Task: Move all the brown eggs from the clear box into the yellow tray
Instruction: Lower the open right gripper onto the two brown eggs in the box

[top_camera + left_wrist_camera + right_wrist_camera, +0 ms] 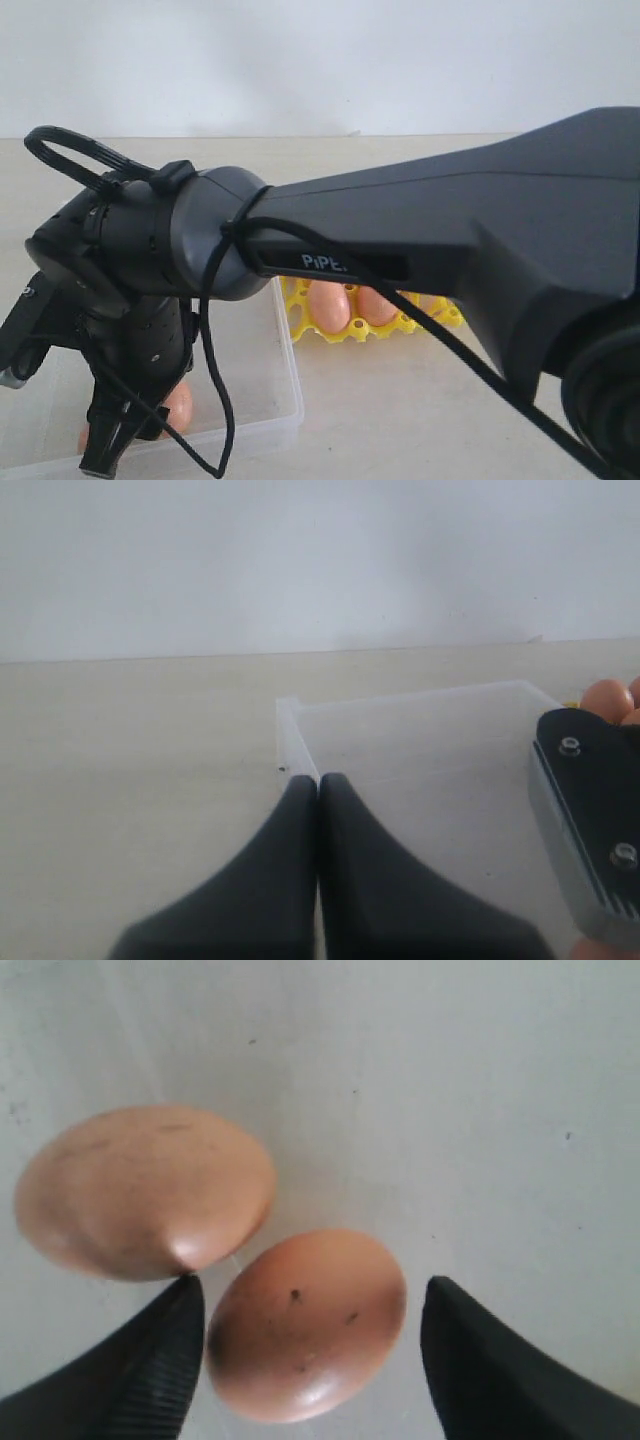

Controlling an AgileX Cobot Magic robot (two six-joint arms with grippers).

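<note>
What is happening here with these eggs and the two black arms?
The robot is moving brown eggs from the shallow clear plastic box into the bright yellow lattice egg tray, where some eggs already sit. The right gripper is down in the box, its jaws open on either side of one speckled brown egg, not yet closed on it; a second egg lies close beside. The left gripper is held well above the table, jaws shut, holding nothing.

Your table: pale beige, matte. Two items sit directly on it: clear box at left, yellow tray just beside its right wall. Contact between them cannot be told.
</note>
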